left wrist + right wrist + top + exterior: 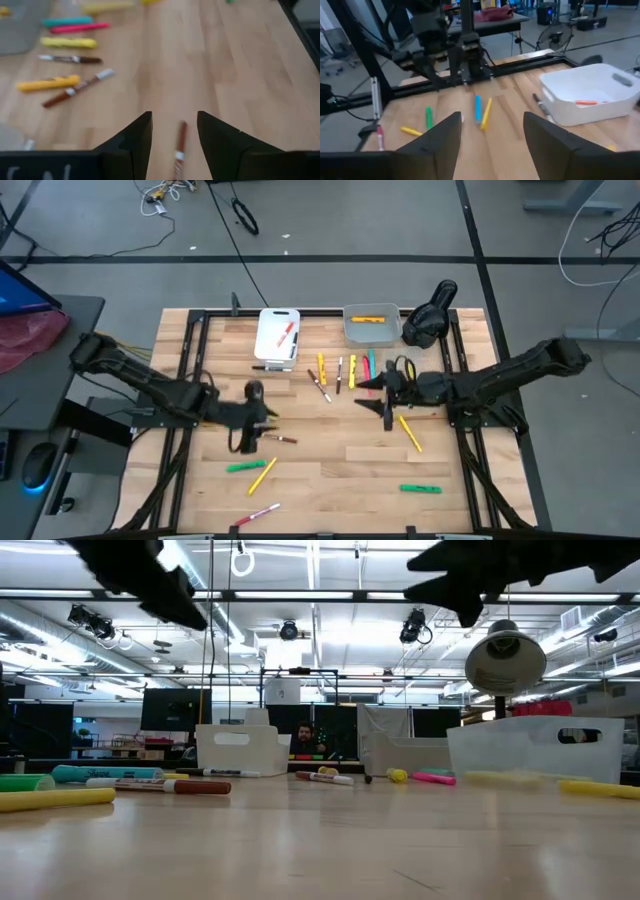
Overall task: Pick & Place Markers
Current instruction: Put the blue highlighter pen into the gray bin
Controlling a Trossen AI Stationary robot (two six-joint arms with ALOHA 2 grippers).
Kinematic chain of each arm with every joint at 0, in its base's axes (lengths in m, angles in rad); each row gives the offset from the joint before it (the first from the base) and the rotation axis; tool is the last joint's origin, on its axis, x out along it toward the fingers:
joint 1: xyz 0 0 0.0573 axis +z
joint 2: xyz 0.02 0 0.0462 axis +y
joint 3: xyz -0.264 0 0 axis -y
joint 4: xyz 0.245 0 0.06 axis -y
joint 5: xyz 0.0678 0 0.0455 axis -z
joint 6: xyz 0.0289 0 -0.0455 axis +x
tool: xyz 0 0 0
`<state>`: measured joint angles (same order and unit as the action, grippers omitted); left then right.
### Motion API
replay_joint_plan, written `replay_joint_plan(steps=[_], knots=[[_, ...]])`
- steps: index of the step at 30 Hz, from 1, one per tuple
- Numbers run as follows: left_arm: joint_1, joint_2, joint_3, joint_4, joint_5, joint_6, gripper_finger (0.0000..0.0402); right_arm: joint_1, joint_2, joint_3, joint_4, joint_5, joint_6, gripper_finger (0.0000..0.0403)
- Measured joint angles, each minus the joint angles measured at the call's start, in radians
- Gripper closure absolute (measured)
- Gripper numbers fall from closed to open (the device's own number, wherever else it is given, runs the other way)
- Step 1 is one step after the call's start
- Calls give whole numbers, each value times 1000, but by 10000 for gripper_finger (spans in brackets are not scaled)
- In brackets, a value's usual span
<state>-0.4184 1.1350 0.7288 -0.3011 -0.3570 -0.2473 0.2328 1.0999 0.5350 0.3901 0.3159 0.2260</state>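
Observation:
Markers lie loose on the wooden table: a row of yellow, brown, pink and teal ones [345,372] at the middle, green [245,467] and yellow [262,476] ones near the front, another green one [420,489] at front right. My left gripper [258,428] [174,122] hovers open over a brown marker [281,439] [179,148], which lies flat between the fingers' lines. My right gripper [378,398] [491,125] is open above the table, right of the row, near a yellow marker [410,432].
A white bin [278,338] at the far side holds a red marker; a grey bin [372,323] beside it holds a yellow one. A black object [430,315] stands at the far right corner. Bare wood lies between the two grippers. A pink-and-white marker [258,512] sits near the front edge.

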Motion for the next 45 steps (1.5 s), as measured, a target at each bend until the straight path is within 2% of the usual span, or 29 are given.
replay_joint_plan(steps=[7, 15, 23, 29, 32, 36, 42, 45], knots=[[-128, 57, -1, -134, -64, -120, 250, 99, 147, 0, 129, 68, 92, 188], [-210, 69, -5, -405, -142, -377, 259, 112, 238, -1, 238, 78, 134, 188], [-206, 69, -189, -373, -163, -487, 240, 111, 244, -1, 259, 80, 133, 188], [-181, 69, -314, -191, -143, -492, 211, 109, 244, -1, 261, 80, 132, 188], [-179, 67, -363, -117, -114, -498, 209, 109, 244, -1, 258, 80, 112, 188], [-180, 65, -398, -77, -106, -505, 236, 108, 244, -1, 257, 80, 85, 188], [-178, 65, -399, -60, -49, -528, 333, 108, 244, -1, 251, 80, 76, 188], [-178, 68, -375, -69, -23, -535, 335, 108, 244, -1, 245, 80, 89, 188]])
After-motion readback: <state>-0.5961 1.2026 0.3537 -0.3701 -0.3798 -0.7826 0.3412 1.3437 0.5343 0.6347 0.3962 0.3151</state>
